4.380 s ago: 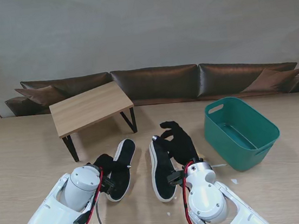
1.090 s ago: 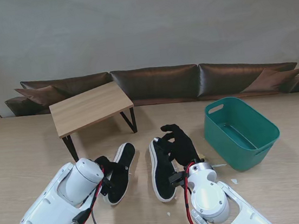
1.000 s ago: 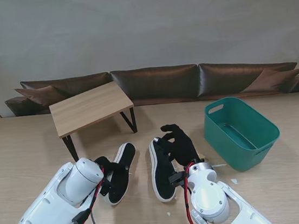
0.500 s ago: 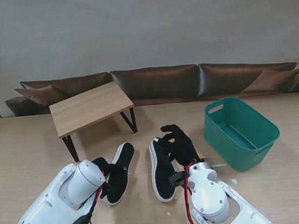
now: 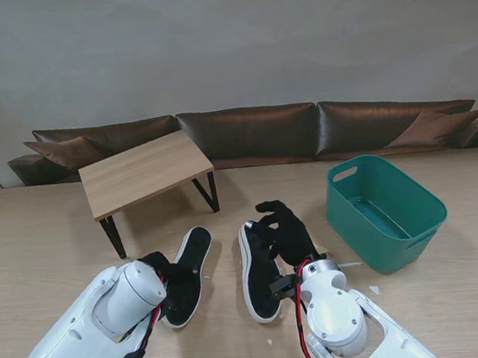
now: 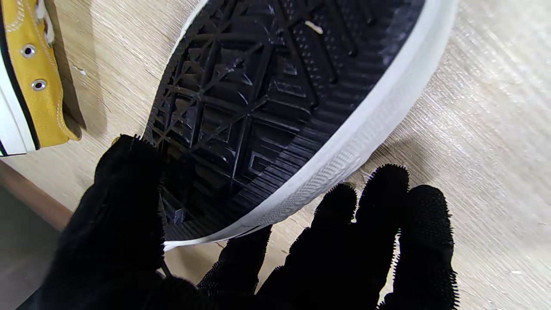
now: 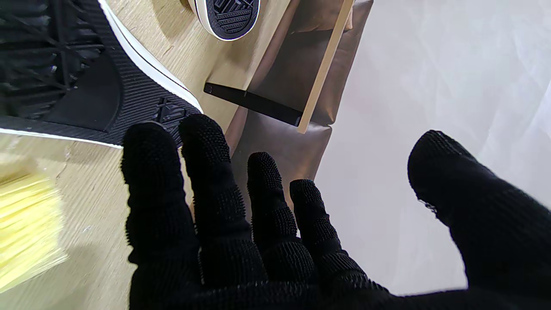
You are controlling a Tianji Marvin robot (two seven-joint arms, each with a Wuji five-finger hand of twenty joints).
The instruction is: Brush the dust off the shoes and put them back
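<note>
Holding, left robot hand [image 5: 165, 271]: black-gloved, clamped on the left-side shoe [image 5: 187, 271], a sneaker with a black tread sole and a white rubber rim, left of centre in the frame.
Grip detail: in the left wrist view the thumb [image 6: 120, 193] presses on the tread [image 6: 275, 86] while the other fingers [image 6: 379, 224] curl round the white rim from the opposite side.
Left-side shoe, pose: sole turned up toward the camera and tilted, heel pointing farther from me; whether it touches the light wooden surface [image 5: 39, 256] cannot be told.
Right-side shoe [image 5: 257, 273]: a matching sneaker with a yellow canvas upper [image 6: 30, 73], lying at the centre of the frame with its sole showing, apart from the left-side shoe.
Right robot hand [image 5: 285, 230]: black-gloved, fingers [image 7: 202, 172] spread and thumb wide apart, gripping nothing, just beside the right-side shoe's heel end.
Pale yellow bristly object [image 7: 26, 228]: blurred in the right wrist view, close to the right-side shoe's sole; its nature cannot be told.
Teal plastic tub [image 5: 387, 213]: right part of the frame, on the surface.
Small wooden table with black legs [image 5: 142, 173]: upper left of the frame.
Brown leather sofa [image 5: 251, 134]: across the frame, farthest from me.
</note>
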